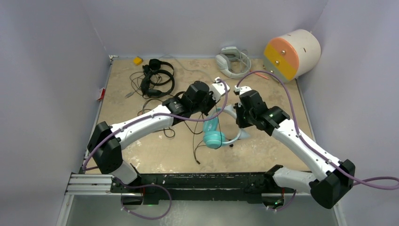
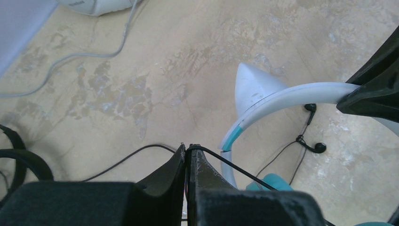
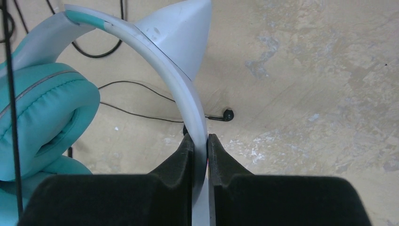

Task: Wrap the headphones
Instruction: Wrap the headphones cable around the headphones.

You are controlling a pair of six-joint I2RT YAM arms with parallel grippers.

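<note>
**Task item.** The teal headphones [image 1: 214, 136] are at the centre of the table [image 1: 268, 150], between the two arms. The white band [image 3: 155, 52] arches toward the right and carries a pointed cat ear [image 3: 186, 28]. The teal ear cups [image 3: 42, 117] are on the left side of the band.

**Right gripper.** The right gripper [image 3: 200, 141] is clamped on the white band, just beside the base of the cat ear. One finger presses against each face of the band.

**Left gripper.** The left gripper [image 2: 188, 150] has its fingers together, pinching a thin black cord [image 2: 226, 165] between the tips. From the pinch, the cord runs right toward a teal ear cup. Further loops of cord lie loose on the table near the headphones. A small black plug [image 3: 228, 114] rests on the surface beyond the band.

**Relative position.** The two grippers are near each other over the band, the left one to the left.

**Other items.**
- The slim black headphones [image 1: 157, 77] lie tangled with their cords at the far left of the table.
- A white-and-grey headset [image 1: 230, 61] rests at the far edge.
- A cream cylinder [image 1: 291, 54] with an orange-and-yellow face lies at the far right corner.
- A small yellow block [image 1: 137, 60] sits at the far left corner.
</note>
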